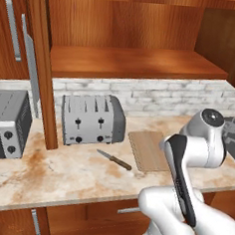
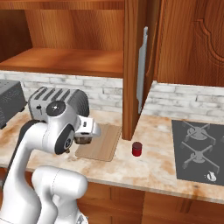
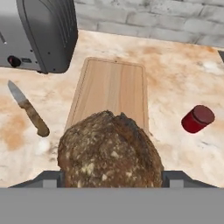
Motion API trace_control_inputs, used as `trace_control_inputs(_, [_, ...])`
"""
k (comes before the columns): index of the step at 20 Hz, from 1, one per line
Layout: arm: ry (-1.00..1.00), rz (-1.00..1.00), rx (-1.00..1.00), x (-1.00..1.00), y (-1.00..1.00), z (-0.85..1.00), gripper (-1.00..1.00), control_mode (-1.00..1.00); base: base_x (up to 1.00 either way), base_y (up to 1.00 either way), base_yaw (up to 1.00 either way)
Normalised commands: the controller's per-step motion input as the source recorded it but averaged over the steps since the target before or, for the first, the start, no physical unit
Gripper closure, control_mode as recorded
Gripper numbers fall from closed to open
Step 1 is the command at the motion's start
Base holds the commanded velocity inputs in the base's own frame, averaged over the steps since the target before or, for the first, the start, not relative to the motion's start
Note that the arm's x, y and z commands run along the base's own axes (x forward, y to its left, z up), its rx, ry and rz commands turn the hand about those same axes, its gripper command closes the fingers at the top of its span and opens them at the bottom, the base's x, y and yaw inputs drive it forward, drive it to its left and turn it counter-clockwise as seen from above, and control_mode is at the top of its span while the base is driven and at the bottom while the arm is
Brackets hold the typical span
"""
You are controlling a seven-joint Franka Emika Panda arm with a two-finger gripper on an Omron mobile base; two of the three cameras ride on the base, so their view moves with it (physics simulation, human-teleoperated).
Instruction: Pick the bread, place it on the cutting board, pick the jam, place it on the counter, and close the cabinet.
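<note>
The bread (image 3: 109, 151), a dark brown, lumpy, rough-crusted round loaf, fills the lower middle of the hand view, clamped between the two dark fingers of the gripper (image 3: 109, 177), whose tips flank it at either side, so the fingers are holding the loaf at about its full width. In the right base view the loaf is a dark lump under the white hand at left of centre, raised above the near end of the flat, light-tan wooden cutting board (image 2: 98, 142) with its thin groove border. To do this step well, I would carry the loaf a little further over the board's middle, lower it until it rests there, and only then spread the fingers, since a round loaf let go high could roll off. Left of the board in the hand view lies a small knife (image 3: 28, 109) with a brown handle; right of it, well apart, the small red cylindrical jam jar (image 3: 197, 119) stands on the beige-and-rust marbled counter (image 3: 175, 78). Beyond, upper left, sits a grey metal toaster (image 3: 41, 35).
</note>
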Motion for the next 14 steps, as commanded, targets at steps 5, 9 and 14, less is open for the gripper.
trace_control_inputs(5, [-0.09, 0.0, 0.0, 0.37, 0.0, -0.5, 1.0, -1.0, 0.0, 0.0, 0.0])
trace_control_inputs(9, [-0.09, 0.0, 0.0, 0.34, 0.0, -0.51, 1.0, -1.0, 0.0, 0.0, 0.0])
trace_control_inputs(14, [-0.08, 0.0, 0.0, 0.35, 0.0, -0.49, 1.0, -1.0, 0.0, 0.0, 0.0])
